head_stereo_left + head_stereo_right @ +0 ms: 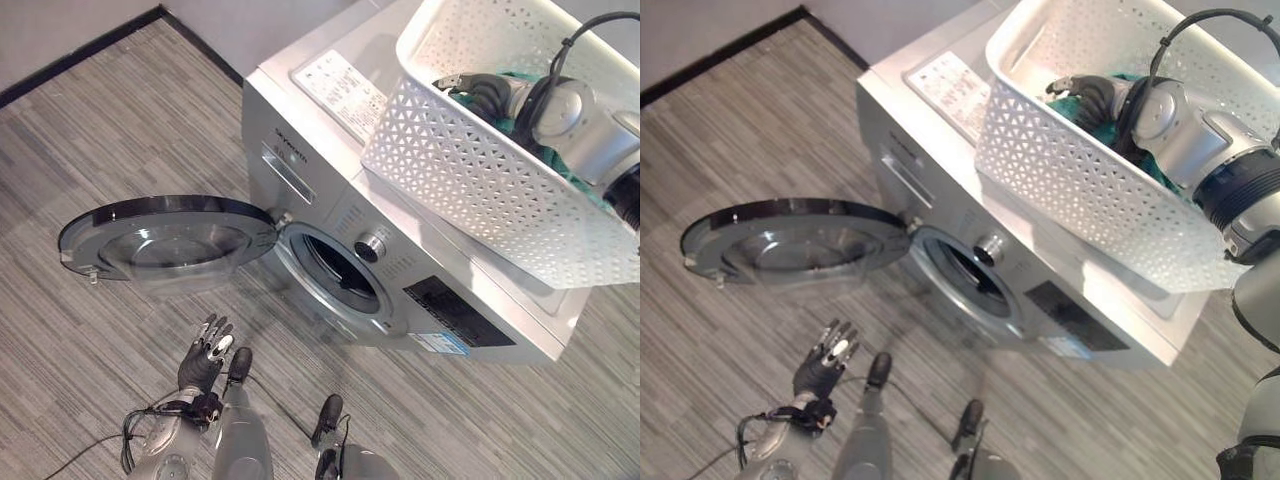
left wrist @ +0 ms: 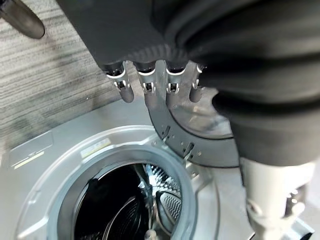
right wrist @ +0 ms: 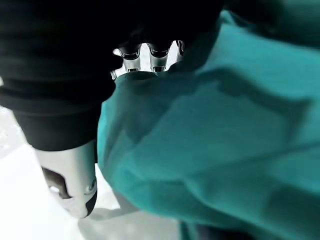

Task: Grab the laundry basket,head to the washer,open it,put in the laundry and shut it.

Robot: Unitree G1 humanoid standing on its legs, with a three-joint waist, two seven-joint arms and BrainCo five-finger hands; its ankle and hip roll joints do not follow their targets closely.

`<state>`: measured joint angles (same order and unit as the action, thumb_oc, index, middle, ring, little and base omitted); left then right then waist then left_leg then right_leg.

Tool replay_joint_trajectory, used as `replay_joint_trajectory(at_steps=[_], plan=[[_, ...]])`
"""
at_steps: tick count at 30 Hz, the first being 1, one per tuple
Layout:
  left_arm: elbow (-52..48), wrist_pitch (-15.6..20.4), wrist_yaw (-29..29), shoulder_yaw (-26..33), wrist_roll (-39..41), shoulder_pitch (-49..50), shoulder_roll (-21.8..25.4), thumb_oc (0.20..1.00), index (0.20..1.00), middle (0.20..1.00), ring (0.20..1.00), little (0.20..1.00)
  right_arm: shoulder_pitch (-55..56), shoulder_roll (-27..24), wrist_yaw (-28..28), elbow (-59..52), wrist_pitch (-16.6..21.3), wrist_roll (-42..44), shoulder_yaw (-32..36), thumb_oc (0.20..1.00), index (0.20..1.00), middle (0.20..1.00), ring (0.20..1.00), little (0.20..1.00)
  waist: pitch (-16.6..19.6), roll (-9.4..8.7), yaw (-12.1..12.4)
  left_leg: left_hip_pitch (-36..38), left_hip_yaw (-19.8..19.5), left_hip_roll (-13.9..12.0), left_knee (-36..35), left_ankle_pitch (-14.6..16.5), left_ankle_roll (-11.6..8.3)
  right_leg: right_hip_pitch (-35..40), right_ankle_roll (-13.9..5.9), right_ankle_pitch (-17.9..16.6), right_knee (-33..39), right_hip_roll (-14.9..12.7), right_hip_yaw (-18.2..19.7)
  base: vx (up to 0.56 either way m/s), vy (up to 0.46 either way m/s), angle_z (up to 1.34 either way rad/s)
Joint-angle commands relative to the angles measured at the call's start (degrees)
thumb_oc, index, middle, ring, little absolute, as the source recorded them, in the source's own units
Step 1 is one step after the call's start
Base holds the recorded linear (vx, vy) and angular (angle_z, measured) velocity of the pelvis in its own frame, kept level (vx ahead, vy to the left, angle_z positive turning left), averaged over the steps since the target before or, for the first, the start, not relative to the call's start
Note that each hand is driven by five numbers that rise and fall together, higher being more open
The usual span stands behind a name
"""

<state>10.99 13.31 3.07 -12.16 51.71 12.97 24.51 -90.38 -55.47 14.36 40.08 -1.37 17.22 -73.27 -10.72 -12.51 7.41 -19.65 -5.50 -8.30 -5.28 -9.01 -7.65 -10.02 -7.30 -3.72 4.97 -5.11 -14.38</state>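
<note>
— Where's the basket right now?

— The white laundry basket (image 1: 480, 180) sits on top of the washer (image 1: 330, 200), tilted toward me. My right hand (image 1: 1090, 95) is down inside it, lying on the teal laundry (image 3: 225, 140) that is in the basket.

— Has it got hold of the cloth?

— From the wrist camera I see the fingers (image 3: 150, 57) go in behind a fold of the teal fabric, with the thumb (image 3: 75, 185) apart from it against the white basket floor — I can't tell whether the fingers are curled on the cloth or just lying on it.

— And the washer door?

— The round door (image 1: 165, 240) is swung wide open to the left of the drum opening (image 1: 340, 275). The drum (image 2: 125, 210) looks dark inside.

— Left hand?

— My left hand (image 1: 205, 355) is low over the striped grey floor (image 1: 90, 150), in front of the open door, touching nothing. Its fingers (image 2: 150, 85) are straight and relaxed, holding nothing, pointing toward the door rim.
</note>
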Motion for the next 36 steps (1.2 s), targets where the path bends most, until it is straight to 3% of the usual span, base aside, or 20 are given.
replay_joint_trajectory(at_steps=[1, 19, 20, 21, 22, 23, 36], plan=[[-5.88, 1.91, 1.57, 0.59, -0.43, -0.65, 2.46, 1.0, 1.0, 1.0, 1.0, 1.0, -6.7, -1.86, 0.28, 1.74, 0.17, 1.2, -1.56, 1.0, 1.0, 1.0, 1.0, 1.0, -2.22, -2.33, 0.7, 4.36, 1.71, -2.72, 0.28, 4.82, 1.41, 5.19, -2.36, 2.77, 0.0, -3.7, 3.42, 0.01, -0.024, -0.23], [-7.27, 2.34, 3.6, -1.38, -1.86, 0.03, 3.05, 1.0, 1.0, 1.0, 1.0, 1.0, 6.16, -2.28, 5.86, -5.68, -1.3, 8.0, 1.09, 1.0, 1.0, 1.0, 1.0, 1.0, -4.4, 0.18, 2.99, 1.15, 0.84, -1.61, 0.28, 4.11, 1.66, 2.83, -2.73, 3.02, 0.03, -4.32, 3.26, 0.0, -0.006, -0.03], [-7.45, 2.43, 3.76, -1.72, -1.95, -0.03, 3.04, 1.0, 1.0, 1.0, 1.0, 1.0, 7.11, -2.67, 6.51, -7.46, -1.52, 8.71, 0.71, 0.95, 0.95, 0.95, 0.95, 0.95, -4.51, 0.32, 2.96, 1.04, 0.84, -1.45, 0.28, 4.16, 1.7, 2.87, -2.81, 3.01, 0.03, -4.44, 3.17, 0.0, 0.0, 0.0], [-7.46, 2.42, 3.87, -1.99, -1.84, -0.09, 2.99, 1.0, 1.0, 1.0, 1.0, 1.0, 7.65, -2.7, 6.68, -7.91, -1.56, 9.07, 0.81, 0.639, 0.639, 0.639, 0.639, 0.639, -4.52, 0.41, 3.01, 1.08, 0.83, -1.38, 0.28, 4.2, 1.75, 2.91, -2.82, 2.97, 0.03, -4.51, 3.17, 0.0, 0.0, 0.0], [-7.43, 2.39, 3.88, -2.2, -1.83, -0.25, 3.05, 1.0, 1.0, 1.0, 1.0, 1.0, 8.09, -2.43, 6.61, -7.62, -1.56, 9.38, 1.09, 0.445, 0.445, 0.445, 0.445, 0.445, -4.6, 0.5, 3.06, 1.17, 0.92, -1.3, 0.28, 4.23, 1.8, 2.92, -2.85, 2.99, 0.03, -4.56, 3.15, 0.0, 0.0, 0.0], [-7.45, 2.4, 3.89, -2.3, -1.81, -0.39, 3.12, 1.0, 1.0, 1.0, 1.0, 1.0, 8.23, -2.19, 6.62, -7.37, -1.53, 9.27, 1.21, 0.2, 0.2, 0.2, 0.2, 0.2, -4.63, 0.53, 3.1, 1.25, 0.93, -1.31, 0.28, 4.25, 1.83, 2.95, -2.86, 2.99, 0.03, -4.62, 3.11, 0.0, 0.0, 0.0], [-6.62, 2.54, 2.13, -2.18, -1.23, -0.64, 2.46, 1.0, 1.0, 1.0, 1.0, 1.0, 7.89, 1.02, 2.28, -4.58, -0.13, 6.56, 4.8, 0.2, 0.2, 0.2, 0.2, 0.2, -4.46, 0.43, 2.44, 1.66, 1.05, -1.29, 0.28, 4.51, 2.03, 3.11, -2.86, 2.8, 0.03, -4.76, 3.19, 0.0, 0.0, 0.0]])
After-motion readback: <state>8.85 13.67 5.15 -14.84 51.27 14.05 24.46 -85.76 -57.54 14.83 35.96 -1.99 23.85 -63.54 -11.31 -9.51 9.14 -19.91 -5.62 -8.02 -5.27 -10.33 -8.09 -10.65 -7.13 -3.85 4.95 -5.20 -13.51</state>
